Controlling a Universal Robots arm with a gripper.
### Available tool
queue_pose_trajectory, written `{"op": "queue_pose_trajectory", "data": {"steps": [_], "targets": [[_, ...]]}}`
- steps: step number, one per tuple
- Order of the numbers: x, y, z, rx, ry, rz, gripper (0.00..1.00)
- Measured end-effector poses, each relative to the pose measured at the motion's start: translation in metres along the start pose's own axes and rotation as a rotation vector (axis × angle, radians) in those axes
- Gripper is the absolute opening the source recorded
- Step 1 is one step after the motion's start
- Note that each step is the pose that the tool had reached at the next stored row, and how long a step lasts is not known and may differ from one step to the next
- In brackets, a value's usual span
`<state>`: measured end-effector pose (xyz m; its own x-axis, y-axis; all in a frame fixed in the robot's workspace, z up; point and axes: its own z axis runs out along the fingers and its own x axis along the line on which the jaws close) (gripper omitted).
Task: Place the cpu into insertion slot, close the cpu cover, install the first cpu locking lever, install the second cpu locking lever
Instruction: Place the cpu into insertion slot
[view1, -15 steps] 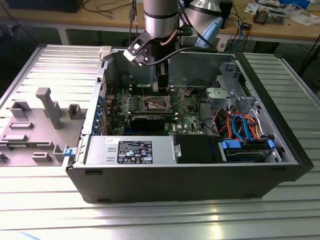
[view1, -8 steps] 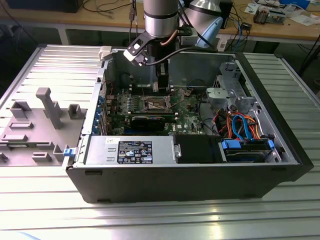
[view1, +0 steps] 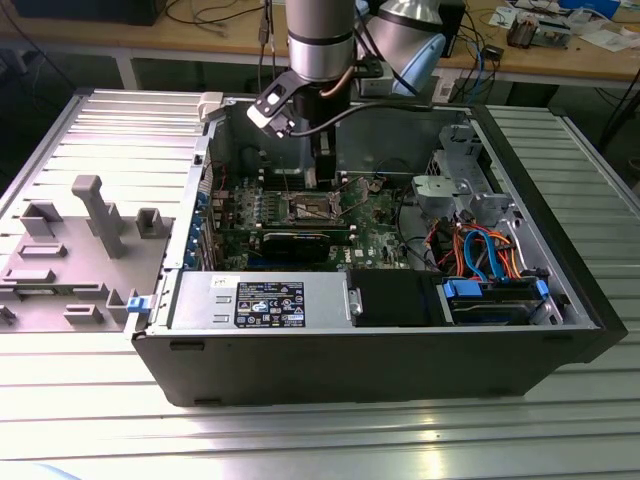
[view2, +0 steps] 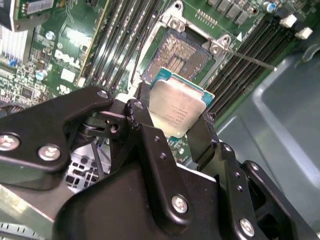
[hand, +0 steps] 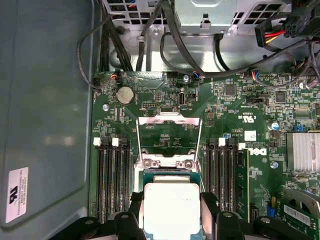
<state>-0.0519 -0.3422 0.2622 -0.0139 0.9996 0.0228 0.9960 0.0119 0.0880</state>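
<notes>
My gripper (view2: 172, 120) is shut on the cpu (view2: 176, 111), a flat square chip with a dull silver top and a green edge, held by two opposite sides. It hangs tilted just above the insertion slot (view2: 180, 52), whose dark pin field lies bare inside its silver rim. In the first wrist view the cpu (hand: 171, 210) sits between the black fingers (hand: 209, 205), and the cpu cover (hand: 168, 120) stands swung open beyond it. A thin locking lever (view2: 250, 59) sticks out beside the slot. In the exterior view the gripper (view1: 318, 180) is down inside the computer case, over the green board.
Long black memory slots (hand: 112, 180) flank the socket on both sides. Black cables (hand: 190, 55) hang across the case behind the board, and a finned heatsink (hand: 304, 152) sits to one side. The case wall (view1: 350, 355) and drive bay with blue and orange cables (view1: 485, 255) hem the arm in.
</notes>
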Motion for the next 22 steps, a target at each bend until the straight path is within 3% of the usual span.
{"op": "queue_pose_trajectory", "data": {"steps": [10, 22], "targets": [[-0.0004, -0.0036, 0.0194, 0.0001, 0.0018, 0.0, 0.54], [-0.0005, -0.0036, 0.0196, -0.0002, 0.0017, 0.0, 0.54]]}}
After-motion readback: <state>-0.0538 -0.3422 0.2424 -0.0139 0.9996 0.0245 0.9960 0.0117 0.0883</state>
